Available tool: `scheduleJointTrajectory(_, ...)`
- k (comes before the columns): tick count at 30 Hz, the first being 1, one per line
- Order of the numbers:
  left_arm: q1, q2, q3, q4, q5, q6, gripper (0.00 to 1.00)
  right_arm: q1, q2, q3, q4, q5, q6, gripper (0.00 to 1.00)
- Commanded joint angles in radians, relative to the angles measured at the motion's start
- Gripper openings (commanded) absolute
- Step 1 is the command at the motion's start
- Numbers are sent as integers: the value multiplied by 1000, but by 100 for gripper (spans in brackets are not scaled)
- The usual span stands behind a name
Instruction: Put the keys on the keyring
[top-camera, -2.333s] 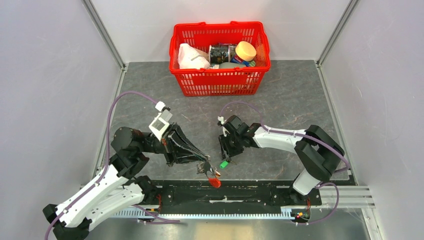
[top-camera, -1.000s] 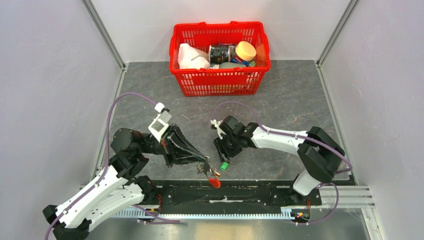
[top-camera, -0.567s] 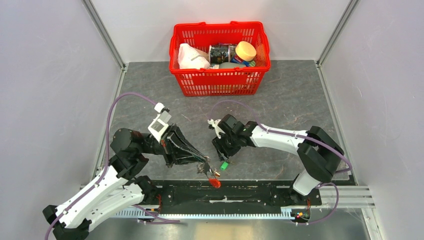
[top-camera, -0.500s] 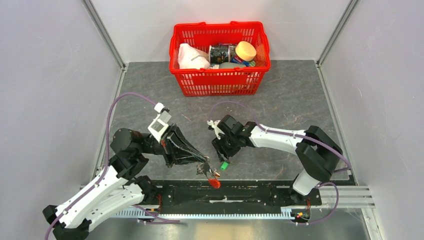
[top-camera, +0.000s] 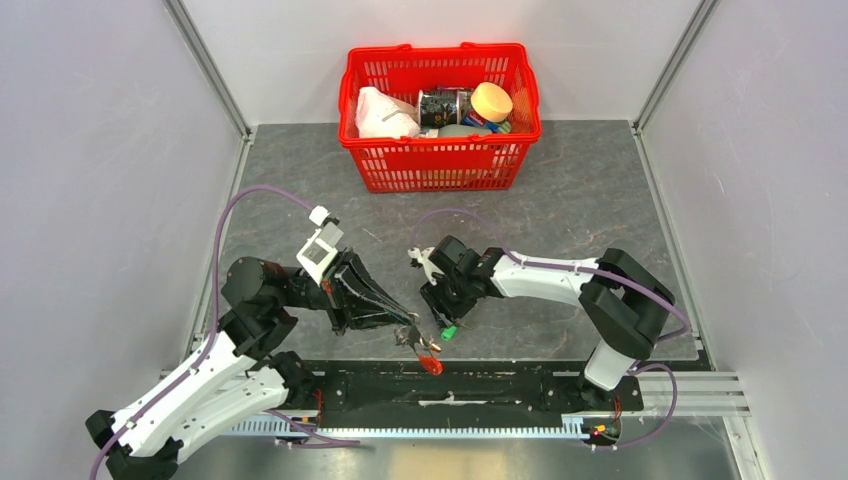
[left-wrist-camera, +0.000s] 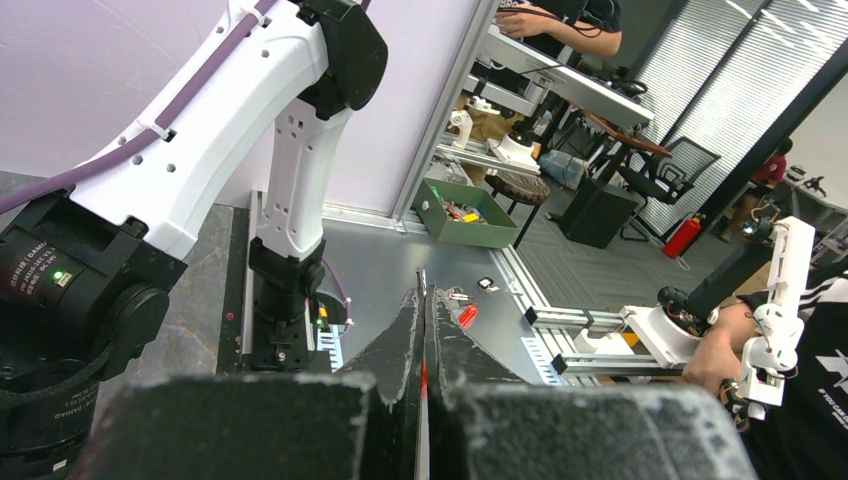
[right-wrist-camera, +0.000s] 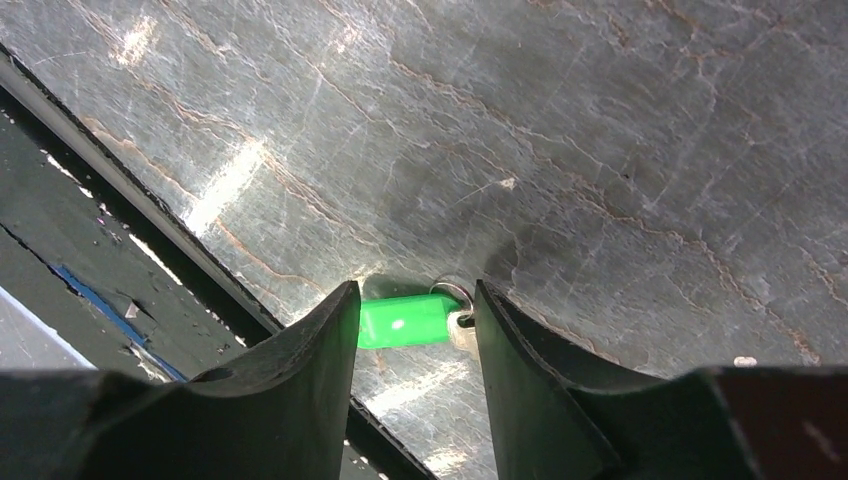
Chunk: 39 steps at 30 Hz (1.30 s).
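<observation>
Picking up the green-headed key for the held keyring — threading not yet done.

The left gripper, fingers pressed together, pinches the keyring's thin metal ring at the near edge of the table; the keyring hangs its red loop just below. The right gripper is closing its still-open fingers around the green-headed key, lying on the table just right of the keyring. Over the last seconds the right wrist has swung left while the key itself has barely shifted and the left arm has not moved — probably a re-angling of the gripper to grasp the key.
</observation>
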<state>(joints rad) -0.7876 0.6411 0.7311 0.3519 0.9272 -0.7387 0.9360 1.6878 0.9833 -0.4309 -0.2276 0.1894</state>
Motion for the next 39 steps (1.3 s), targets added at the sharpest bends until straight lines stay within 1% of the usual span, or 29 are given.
scheduleJointTrajectory(1,-5,-8,4,49,17,24,2,12,9,13,30,19,-14,52)
scheduleJointTrajectory(5,-6,-7,6,49,15,24,2,18,6,9,24,36,-12,50)
scheduleJointTrajectory(13,-6,-4,7,53,15,23,2,30,0,0,-10,137,31,46)
scheduleJointTrajectory(19,-6,2,27,48,24,22,2,34,0,-14,-16,138,45,43)
scheduleJointTrajectory(21,-5,7,52,-2,27,47,2,36,-1,-13,-19,125,53,43)
scheduleJointTrajectory(24,-6,21,66,-7,41,54,2,49,-2,-20,-11,132,64,42)
scheduleJointTrajectory(27,-6,18,53,15,36,39,2,58,4,-28,-4,134,81,35)
scheduleJointTrajectory(34,-6,4,37,9,25,41,2,69,-50,-48,-28,172,95,34)
scheduleJointTrajectory(39,-6,-1,28,25,19,34,2,70,-66,-38,-47,209,97,22)
